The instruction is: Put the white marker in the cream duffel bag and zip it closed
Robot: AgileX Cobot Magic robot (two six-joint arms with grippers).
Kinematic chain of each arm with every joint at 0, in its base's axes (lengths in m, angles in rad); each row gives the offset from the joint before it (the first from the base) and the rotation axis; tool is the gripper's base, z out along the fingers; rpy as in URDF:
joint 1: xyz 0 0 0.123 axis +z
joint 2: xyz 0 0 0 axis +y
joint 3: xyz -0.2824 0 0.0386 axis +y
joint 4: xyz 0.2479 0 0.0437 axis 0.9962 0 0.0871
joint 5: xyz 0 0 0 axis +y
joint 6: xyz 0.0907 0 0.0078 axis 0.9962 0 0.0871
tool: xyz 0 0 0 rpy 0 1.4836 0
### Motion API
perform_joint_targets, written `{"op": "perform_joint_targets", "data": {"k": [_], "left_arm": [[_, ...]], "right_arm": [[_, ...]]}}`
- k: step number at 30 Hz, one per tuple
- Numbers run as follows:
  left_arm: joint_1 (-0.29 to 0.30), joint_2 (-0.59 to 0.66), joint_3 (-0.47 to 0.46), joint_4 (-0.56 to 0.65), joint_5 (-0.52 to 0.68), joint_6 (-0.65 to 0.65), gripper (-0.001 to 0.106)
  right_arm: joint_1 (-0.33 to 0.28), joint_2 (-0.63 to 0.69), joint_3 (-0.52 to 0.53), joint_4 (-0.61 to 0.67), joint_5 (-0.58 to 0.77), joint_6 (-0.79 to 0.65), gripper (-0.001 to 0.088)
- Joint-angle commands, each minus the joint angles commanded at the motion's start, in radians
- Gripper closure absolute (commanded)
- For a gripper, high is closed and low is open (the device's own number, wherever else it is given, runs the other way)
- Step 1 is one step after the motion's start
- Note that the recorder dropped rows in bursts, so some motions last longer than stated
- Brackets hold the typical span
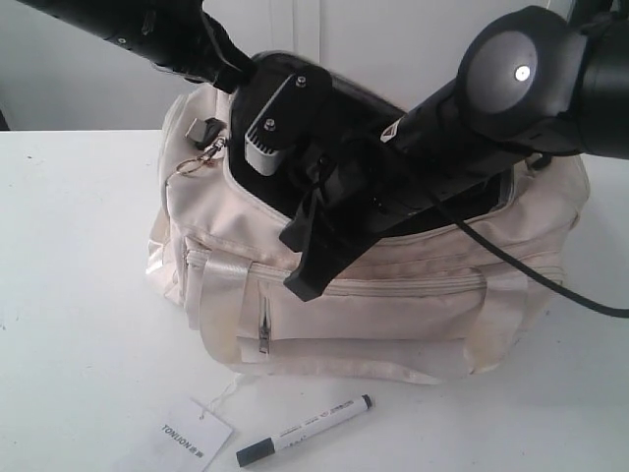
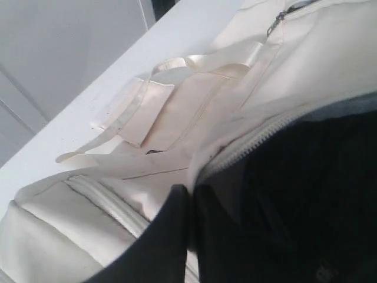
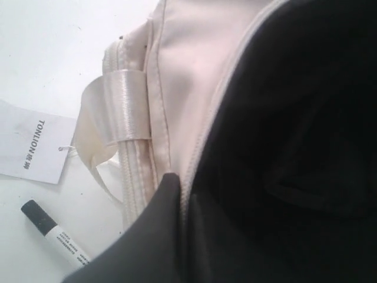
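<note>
Exterior view — slim white marker [image 1: 306, 429], dark-capped, black-printed barrel.

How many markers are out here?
1. The white marker lies on the table in front of the cream duffel bag, beside a paper tag. The bag's dark inside is mostly hidden, so another could be in there.

The cream duffel bag [image 1: 393, 315] sits on the table [image 1: 79, 246]. The white marker [image 1: 305, 431] lies at its 6 o'clock, apart from it; the paper tag [image 1: 192, 435] lies just beside the marker's 9 o'clock end.
</note>
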Motion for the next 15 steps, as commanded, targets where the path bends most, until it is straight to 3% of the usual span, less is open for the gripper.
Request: {"op": "perform_joint_targets", "data": {"k": [15], "left_arm": [[0.0,0.078,0.0,0.0,-0.187,0.0,0.105]], "right_arm": [[0.0,0.0,0.0,0.0,0.012,-0.091,0.0868]]}}
